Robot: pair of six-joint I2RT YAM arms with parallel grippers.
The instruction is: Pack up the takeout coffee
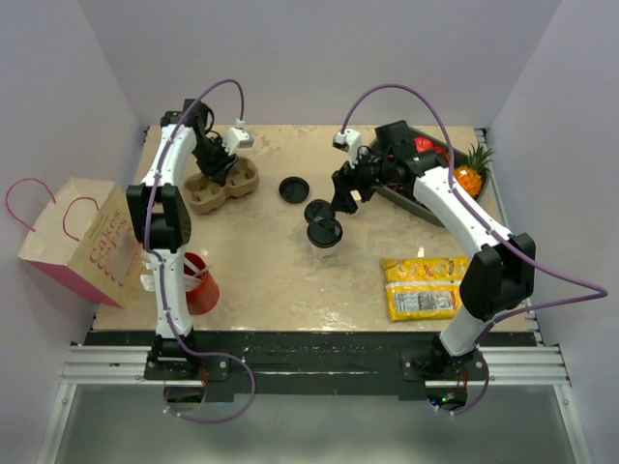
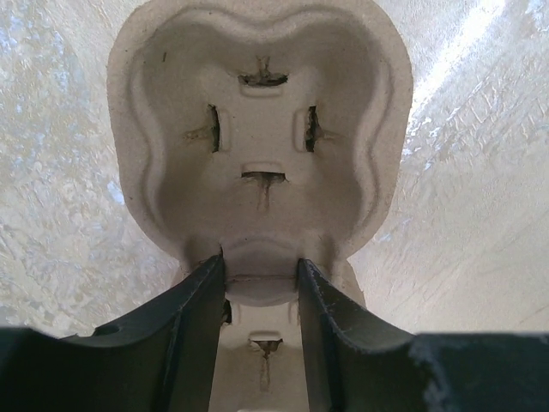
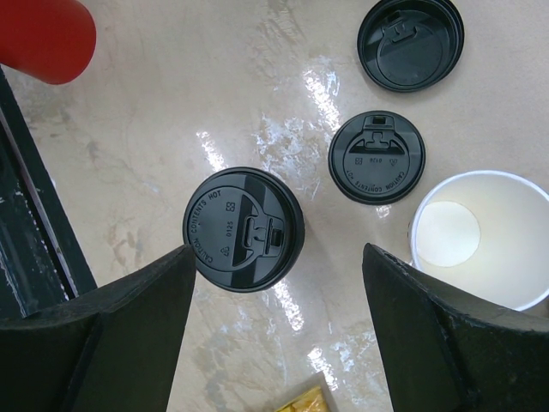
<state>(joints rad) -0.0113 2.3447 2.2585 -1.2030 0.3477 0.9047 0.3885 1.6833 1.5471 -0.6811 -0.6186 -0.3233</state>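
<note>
The takeout coffee (image 1: 324, 232), a white cup with a black lid, stands mid-table; from above in the right wrist view only its lid (image 3: 244, 229) shows. My right gripper (image 1: 343, 198) hangs open and empty above it, jaws wide apart (image 3: 276, 257), the lid near the left finger. A lidless white cup (image 3: 480, 239) stands by the right finger. A spare lid (image 3: 377, 157) lies flat between them and another (image 3: 412, 43) lies upturned farther off. My left gripper (image 1: 215, 159) is shut on the middle ridge (image 2: 262, 279) of a cardboard cup carrier (image 2: 257, 129) at the back left.
A tan paper bag (image 1: 82, 242) with pink handles lies at the table's left edge. A red cup (image 1: 198, 280) stands front left. A yellow snack packet (image 1: 423, 287) lies front right. A black tray (image 1: 406, 198) with a pineapple (image 1: 469, 179) sits back right.
</note>
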